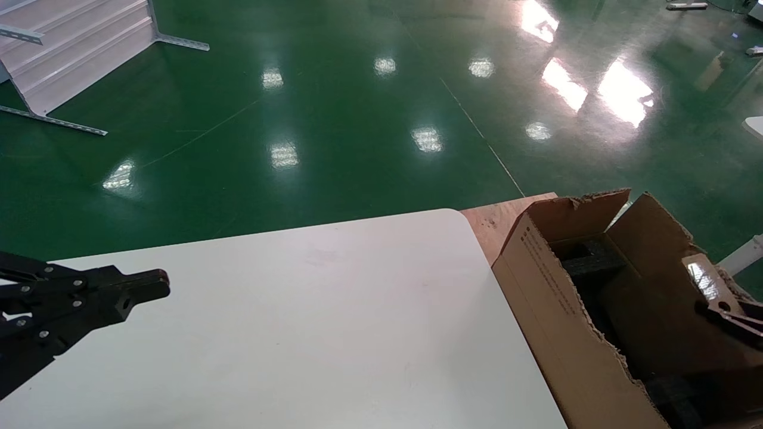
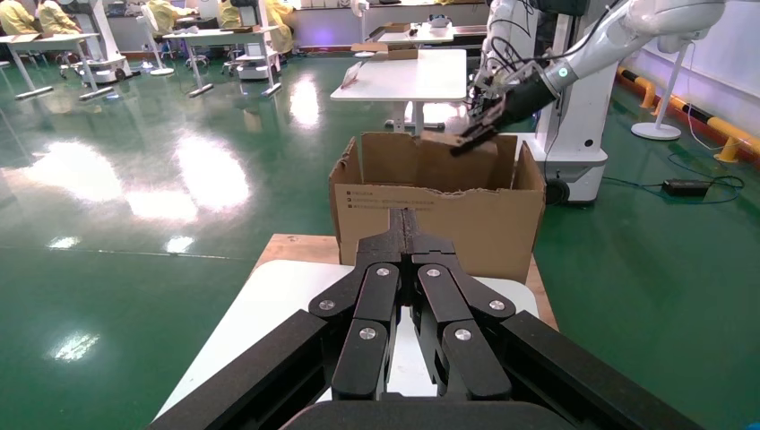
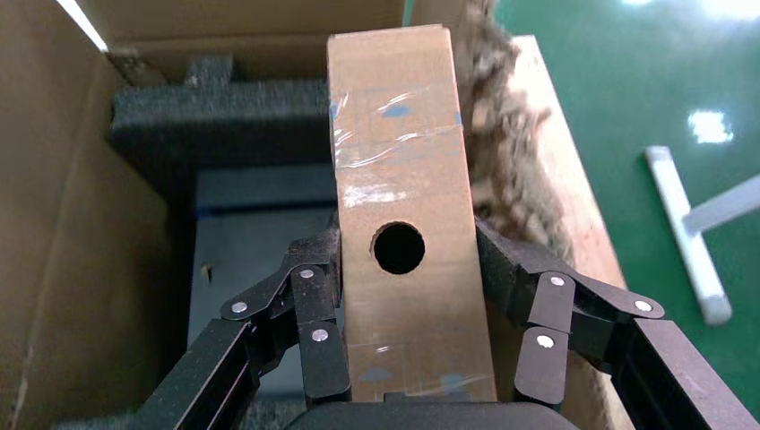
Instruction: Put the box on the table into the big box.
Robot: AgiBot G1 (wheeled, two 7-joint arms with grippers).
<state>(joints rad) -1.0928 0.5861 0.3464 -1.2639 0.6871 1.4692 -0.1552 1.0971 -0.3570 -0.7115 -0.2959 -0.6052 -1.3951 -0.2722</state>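
My right gripper [image 3: 403, 246] is shut on the small brown box [image 3: 399, 179], which has a round dark hole in its top face. It holds the box over the open inside of the big cardboard box [image 3: 54, 224], near that box's ragged far wall. In the head view the small box [image 1: 704, 279] and right gripper [image 1: 730, 316] are at the right, above the big box [image 1: 554, 298]. My left gripper [image 1: 160, 281] is shut and empty, above the left part of the white table [image 1: 334, 322]. The left wrist view shows its closed fingertips [image 2: 408, 224] pointing at the big box [image 2: 488, 224].
Black foam blocks [image 3: 224, 107] and a dark flat item [image 3: 251, 224] lie inside the big box. The big box stands on a wooden board [image 1: 495, 223] beside the table's rounded corner. Green floor lies beyond, with a white rack [image 1: 77, 47] at the far left.
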